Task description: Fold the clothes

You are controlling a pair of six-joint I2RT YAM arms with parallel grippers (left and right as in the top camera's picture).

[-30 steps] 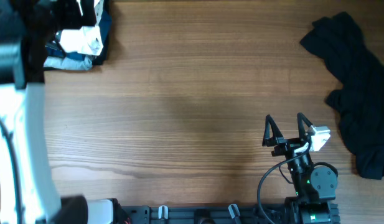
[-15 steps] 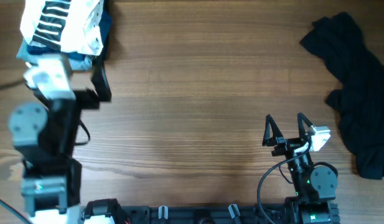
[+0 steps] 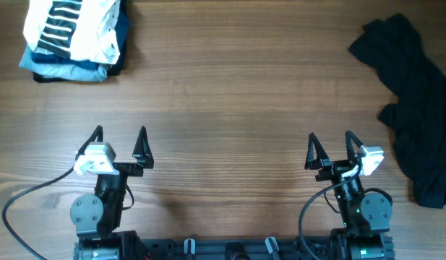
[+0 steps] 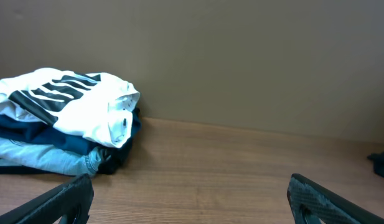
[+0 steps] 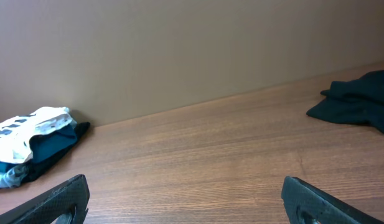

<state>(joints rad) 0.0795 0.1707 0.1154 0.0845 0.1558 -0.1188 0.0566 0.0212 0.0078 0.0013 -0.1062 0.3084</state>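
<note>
Your left gripper (image 3: 120,134) and right gripper (image 3: 330,138) both sit wide open, holding nothing, at the counter's (image 3: 223,94) near edge. The folded stack (image 3: 74,36) sits far-left; the crumpled dark garment (image 3: 414,108) slumps along the right edge, smooth wood grain between.

Left arm is back from the far-left corner of the table (image 3: 223,94) and now sits at the near edge, left side. Left gripper (image 3: 120,132) points toward the far edge, jaws spread wide, nothing between them. Striped shirt (image 3: 71,29) is no longer covered by the arm; it lies folded on top of the stack of clothes (image 3: 67,68), in full view.
</note>
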